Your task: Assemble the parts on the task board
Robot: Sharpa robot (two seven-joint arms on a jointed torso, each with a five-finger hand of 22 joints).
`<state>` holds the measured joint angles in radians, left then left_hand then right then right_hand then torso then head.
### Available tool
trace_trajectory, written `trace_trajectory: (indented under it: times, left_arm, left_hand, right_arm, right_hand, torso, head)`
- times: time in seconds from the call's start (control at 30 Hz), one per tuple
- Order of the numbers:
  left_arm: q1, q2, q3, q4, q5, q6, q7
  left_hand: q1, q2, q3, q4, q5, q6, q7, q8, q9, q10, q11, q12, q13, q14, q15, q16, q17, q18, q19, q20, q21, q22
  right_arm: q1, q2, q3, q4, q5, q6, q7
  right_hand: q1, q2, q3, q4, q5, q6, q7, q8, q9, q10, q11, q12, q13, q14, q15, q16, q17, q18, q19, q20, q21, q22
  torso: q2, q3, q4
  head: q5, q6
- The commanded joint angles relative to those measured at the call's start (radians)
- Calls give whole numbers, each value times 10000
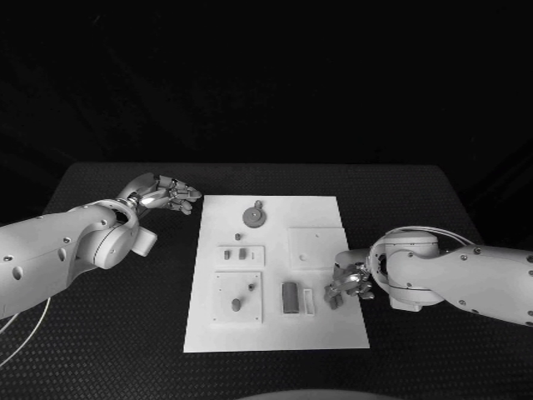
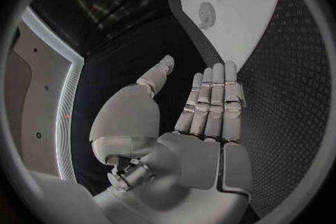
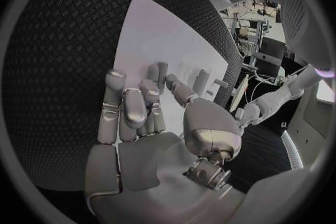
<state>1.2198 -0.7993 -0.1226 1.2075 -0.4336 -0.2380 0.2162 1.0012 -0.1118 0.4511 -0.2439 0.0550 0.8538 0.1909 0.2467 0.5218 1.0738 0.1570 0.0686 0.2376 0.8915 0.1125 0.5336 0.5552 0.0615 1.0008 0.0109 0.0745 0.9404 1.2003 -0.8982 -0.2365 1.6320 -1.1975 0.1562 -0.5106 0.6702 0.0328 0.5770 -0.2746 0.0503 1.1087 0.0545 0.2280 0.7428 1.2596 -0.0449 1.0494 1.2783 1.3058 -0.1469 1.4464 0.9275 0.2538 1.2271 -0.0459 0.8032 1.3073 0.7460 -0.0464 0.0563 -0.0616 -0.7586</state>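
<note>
The black table with its fine diamond-textured top spreads under me, and my two white arms reach over it from either side. In its middle lies the task board, a flat white rectangular plate with its long sides running from the table's near edge toward the far edge. My left hand hovers above the table just off the board's far left corner, clear of it; from the wrist I see my fingers straight and pressed side by side, the thumb set off from them, nothing in the palm. My right hand sits at the board's right edge, about halfway along the near half, its fingers bent down over the white surface with small gaps between them; I cannot tell whether they touch the board, and I see a small grey block held in them. On the board stand several small square white sub-plates, and the parts are small grey pieces: a round toothed gear near the far edge, a dark upright block near the right hand, and small pegs on the near left sub-plate.
</note>
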Motion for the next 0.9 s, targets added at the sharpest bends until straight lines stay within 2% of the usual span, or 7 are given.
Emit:
trace_trajectory:
  times: [0.03, 0.17, 0.33, 0.43, 0.6, 0.8, 0.9]
  left_arm:
    - [8, 7, 3, 27, 49, 53, 94]
    - [8, 2, 2, 29, 49, 52, 89]
    - [8, 2, 1, 39, 49, 70, 83]
    - [8, -7, 1, 42, 49, 82, 69]
    - [8, -6, 0, 47, 49, 84, 72]
    - [8, -6, 0, 48, 49, 86, 78]
    - [8, -8, 0, 49, 49, 90, 77]
  left_hand:
    - [-55, -12, -17, 3, -42, -30, -45, 65, -11, 3, -14, 13, -13, 78, 1, -35, 16, 107, -75, 25, -30, -13]
    - [-56, -13, -17, 3, -42, -30, -45, 66, -12, 3, -14, 13, -14, 79, 1, -38, 19, 107, -75, 25, -30, -13]
    - [-58, -13, -17, 5, -42, -29, -46, 67, -12, 4, -14, 13, -14, 79, 1, -40, 22, 107, -75, 25, -30, -13]
    - [-59, -13, -18, 6, -42, -28, -46, 68, -12, 4, -14, 13, -14, 80, 1, -41, 24, 107, -75, 25, -30, -13]
    - [-63, -14, -19, 8, -43, -29, -46, 68, -13, 4, -14, 13, -15, 80, 1, -44, 28, 107, -75, 25, -30, -13]
    - [-63, -13, -18, 9, -42, -28, -46, 69, -13, 4, -14, 12, -15, 81, 1, -47, 31, 107, -74, 25, -30, -13]
    - [-65, -15, -20, 9, -44, -27, -46, 70, -14, 4, -14, 12, -15, 82, 1, -48, 33, 107, -75, 25, -30, -14]
  right_arm:
    - [-25, -66, -52, -116, -532, 398, -348]
    - [22, -75, -53, -141, -1321, 663, -388]
    - [26, -27, -53, -114, -2458, 937, -397]
    - [26, 16, -54, -80, -2885, 1080, -400]
    - [26, 86, -54, -3, -3428, 1224, -400]
    - [25, 189, -55, 58, -3591, 1409, -403]
    - [25, 208, -55, 90, -3435, 1461, -404]
  right_hand:
    - [12, -132, 50, -24, -2, -11, 90, -72, -13, 25, -19, -30, -10, -41, -40, 18, -4, 80, 25, 7, 36, 170]
    - [-126, -308, 60, 92, -1, -40, 102, -95, -26, -52, -7, -154, -72, -72, -32, -12, -79, 80, 18, 14, 8, 160]
    - [-360, -666, 117, 390, 1, -85, 116, -128, -44, -156, 6, -295, -137, -113, -22, -60, -178, 80, 5, 10, -42, 146]
    - [-493, -1029, 252, 686, -2, -131, 128, -155, -54, -267, 15, -454, -215, -144, -16, -102, -260, 80, 0, -9, -80, 142]
    - [-474, -1315, 387, 852, -2, -230, 159, -204, -67, -346, 43, -546, -255, -183, 7, -148, -358, 80, -7, -17, -104, 153]
    - [-299, -1374, 476, 801, -2, -360, 203, -271, -89, -382, 84, -563, -255, -187, 43, -171, -368, 80, -20, -20, -116, 166]
    - [-68, -1222, 488, 567, 0, -428, 236, -305, -102, -394, 115, -561, -250, -183, 75, -178, -370, 80, -26, -12, -110, 181]
  torso:
    - [2, 4, 2]
    - [3, -2, -4]
    - [1, -1, 1]
    - [2, -2, 7]
    - [0, -5, 5]
    - [4, -5, 5]
    - [5, -5, 7]
  head:
    - [-7, 3]
    - [-6, -4]
    - [-21, 7]
    - [-26, -5]
    - [-33, -7]
    - [-50, -27]
    - [-68, -42]
